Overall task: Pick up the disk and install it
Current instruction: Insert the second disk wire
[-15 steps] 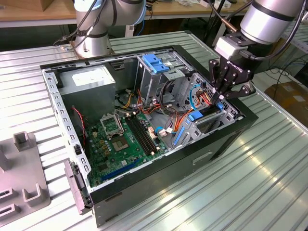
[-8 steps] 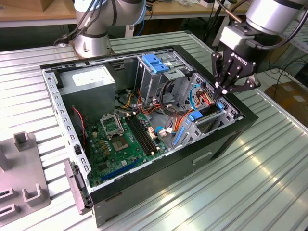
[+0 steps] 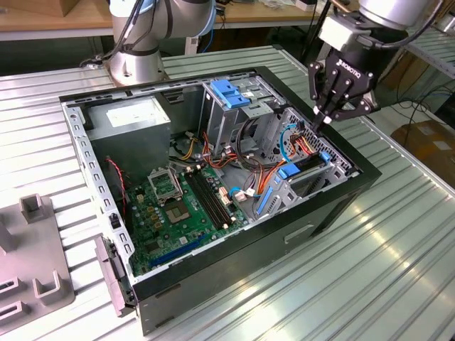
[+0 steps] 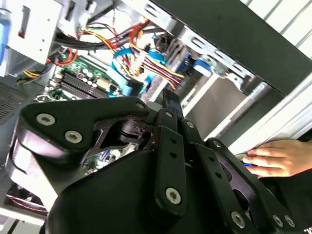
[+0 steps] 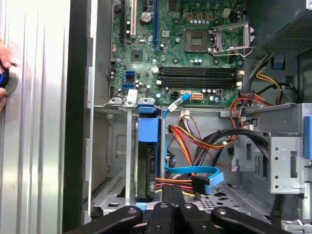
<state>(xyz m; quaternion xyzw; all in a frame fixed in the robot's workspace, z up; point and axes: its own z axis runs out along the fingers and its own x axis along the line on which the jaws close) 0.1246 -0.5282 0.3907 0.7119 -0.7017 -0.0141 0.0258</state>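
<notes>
The disk sits on edge in the drive bay at the end of the open computer case on the exterior view's right, its light-blue bracket showing at both ends. In the first wrist view the disk stands in the metal bay with its blue bracket on top, and orange and blue cables run beside it. My gripper hangs just above that bay, shut with nothing between the fingers. Its fingertips meet in the second wrist view, and my gripper is over the cables in the first wrist view.
Inside the case are a green motherboard, a grey power-supply box and a tall silver cage with a blue tab. A person's hand rests on the ribbed table beside the case. A grey fixture lies on the exterior view's left.
</notes>
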